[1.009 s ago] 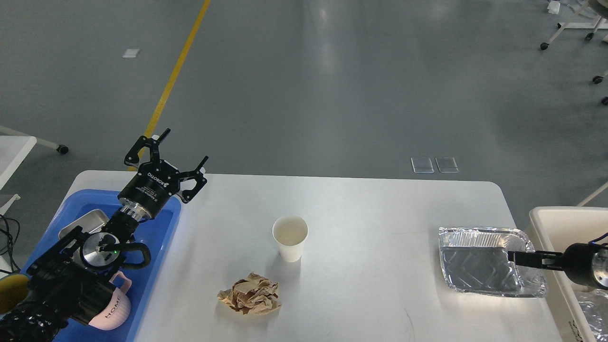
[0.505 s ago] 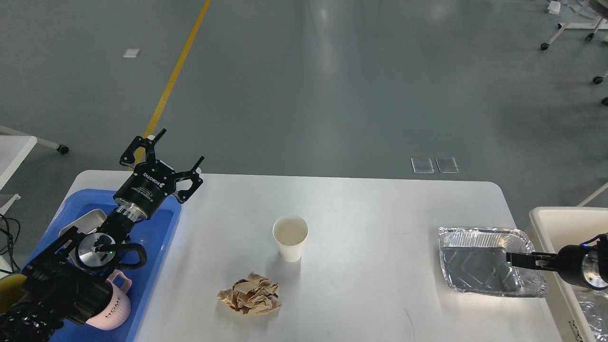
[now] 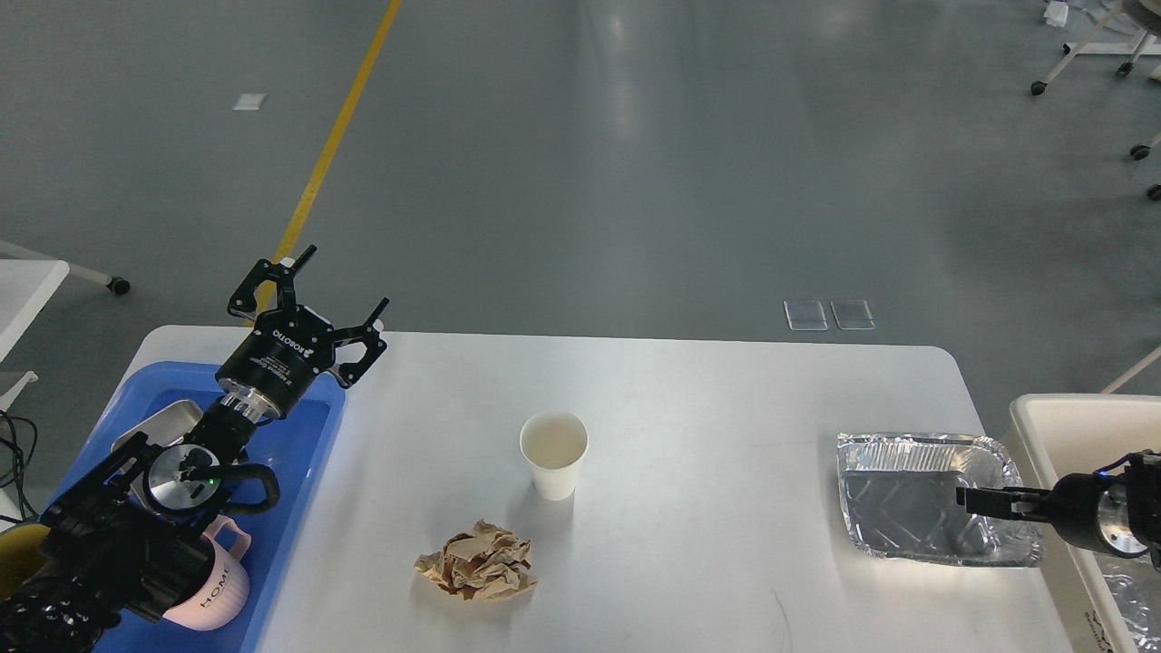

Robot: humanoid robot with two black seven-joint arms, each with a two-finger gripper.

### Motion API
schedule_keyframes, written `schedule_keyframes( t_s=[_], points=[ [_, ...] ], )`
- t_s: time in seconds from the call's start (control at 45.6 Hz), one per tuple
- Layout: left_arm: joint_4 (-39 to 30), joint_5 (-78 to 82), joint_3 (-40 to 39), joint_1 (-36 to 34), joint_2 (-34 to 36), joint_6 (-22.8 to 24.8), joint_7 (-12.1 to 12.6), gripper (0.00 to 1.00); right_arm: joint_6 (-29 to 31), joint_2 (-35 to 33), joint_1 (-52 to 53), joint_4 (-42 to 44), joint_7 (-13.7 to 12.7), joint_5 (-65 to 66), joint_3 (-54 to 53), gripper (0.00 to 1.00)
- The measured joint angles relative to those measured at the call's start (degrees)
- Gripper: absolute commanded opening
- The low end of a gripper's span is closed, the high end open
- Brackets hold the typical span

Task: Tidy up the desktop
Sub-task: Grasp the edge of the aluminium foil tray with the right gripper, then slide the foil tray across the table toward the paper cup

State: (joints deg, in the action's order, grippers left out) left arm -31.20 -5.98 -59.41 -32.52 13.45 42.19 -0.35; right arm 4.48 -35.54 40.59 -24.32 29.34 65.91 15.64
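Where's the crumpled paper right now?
In the head view the crumpled brown paper lies on the desktop, left of centre near the front edge, just in front-left of the paper cup.

paper cup [image 3: 554, 453], crumpled paper [image 3: 476, 561] mid-desktop [image 3: 707, 399], bare between

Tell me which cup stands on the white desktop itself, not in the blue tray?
The white paper cup on the desktop; the pink "HOME" mug sits in the tray.

Our left arm rises from the lower left, its gripper [image 3: 337, 283] raised with fingers [image 3: 304, 257] spread wide and empty; our right arm enters low at right, gripper [image 3: 963, 499] pointing left, fingers indistinguishable.
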Motion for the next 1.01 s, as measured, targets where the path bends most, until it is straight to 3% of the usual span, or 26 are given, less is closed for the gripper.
schedule_keyframes(
  t_s=[0.132,0.197,0.307,0.373,0.395,0.592,0.724,1.009],
  points=[
    [0.00,0.00,0.00,0.01,0.21,0.00,0.00,0.97,0.00,1.81,-0.97,2.64,0.02,0.00,0.00,0.99],
    [0.00,0.00,0.00,0.31,0.57,0.00,0.00,0.97,0.16,2.71,-1.20,3.40,0.02,0.00,0.00,0.91],
    [-0.01,0.00,-0.03,0.87,0.68,0.06,0.00,0.97,0.34,3.14,-1.31,3.56,0.02,0.00,0.00,0.64],
    [-0.07,0.00,-0.06,1.05,0.78,0.13,0.00,0.97,0.47,3.41,-1.47,3.58,0.02,0.00,0.02,0.28],
    [-0.07,0.00,-0.06,1.10,0.82,0.15,0.00,0.97,0.50,3.50,-1.53,3.59,0.02,0.00,0.03,0.21],
    [-0.09,0.00,-0.02,1.39,1.05,0.18,0.00,0.97,0.87,3.77,-1.83,3.61,0.39,0.28,2.01,0.12],
    [-0.09,0.00,-0.01,1.41,1.06,0.18,0.00,0.97,0.94,3.76,-1.84,3.61,0.93,0.15,2.41,0.00],
    [-0.09,0.00,0.00,1.47,1.15,0.18,0.08,0.97,0.33,3.68,-1.87,5.61,2.83,0.01,4.47,0.00]
  ],
)
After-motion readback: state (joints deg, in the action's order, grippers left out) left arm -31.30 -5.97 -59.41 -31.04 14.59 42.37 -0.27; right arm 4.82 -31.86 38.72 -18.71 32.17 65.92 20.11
